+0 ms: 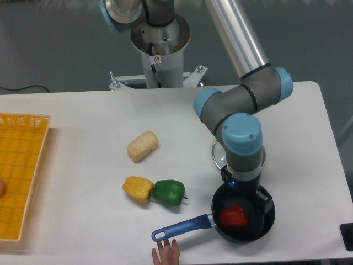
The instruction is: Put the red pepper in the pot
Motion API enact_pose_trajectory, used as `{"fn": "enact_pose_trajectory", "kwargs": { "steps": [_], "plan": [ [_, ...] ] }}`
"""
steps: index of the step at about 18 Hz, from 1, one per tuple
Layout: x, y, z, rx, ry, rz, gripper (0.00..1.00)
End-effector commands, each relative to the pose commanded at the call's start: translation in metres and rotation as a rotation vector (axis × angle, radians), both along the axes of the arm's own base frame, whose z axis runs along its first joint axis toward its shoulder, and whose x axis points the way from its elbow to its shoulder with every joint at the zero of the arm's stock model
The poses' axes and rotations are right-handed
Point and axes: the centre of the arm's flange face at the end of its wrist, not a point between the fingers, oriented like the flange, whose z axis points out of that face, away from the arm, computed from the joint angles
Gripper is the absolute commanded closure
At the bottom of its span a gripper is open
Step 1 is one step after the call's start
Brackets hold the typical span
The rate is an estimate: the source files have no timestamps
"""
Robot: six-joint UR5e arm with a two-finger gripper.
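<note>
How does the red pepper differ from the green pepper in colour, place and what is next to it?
The red pepper is red and lies inside the black pot; the green pepper is green and lies on the bare table. The red pepper is alone in the pot, below the end effector; the green pepper lies right against the yellow pepper. Both look glossy and similar in size.

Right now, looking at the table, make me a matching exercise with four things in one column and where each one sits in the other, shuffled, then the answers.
Things:
1. red pepper
2. green pepper
3. yellow basket
4. hand

Places:
A. left edge of the table
B. inside the pot
C. front edge, just below the blue handle
D. touching the yellow pepper

Pairs: 1-B, 2-D, 3-A, 4-C
</note>
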Motion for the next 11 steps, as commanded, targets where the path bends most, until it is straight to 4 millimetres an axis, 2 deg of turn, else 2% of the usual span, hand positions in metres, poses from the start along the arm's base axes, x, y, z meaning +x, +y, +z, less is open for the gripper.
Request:
{"fn": "enact_pose_trajectory", "kwargs": {
  "steps": [5, 8, 9, 11],
  "plan": [
    [0.021, -0.020, 0.011, -0.007, -0.019, 0.010, 0.01],
    [0.035, -0.027, 0.011, -0.010, -0.087, 0.005, 0.00],
    [0.040, -0.031, 0.016, -0.014, -0.107, 0.008, 0.00],
    [0.046, -0.050, 0.015, -0.064, -0.181, 0.029, 0.00]
  ]
}}
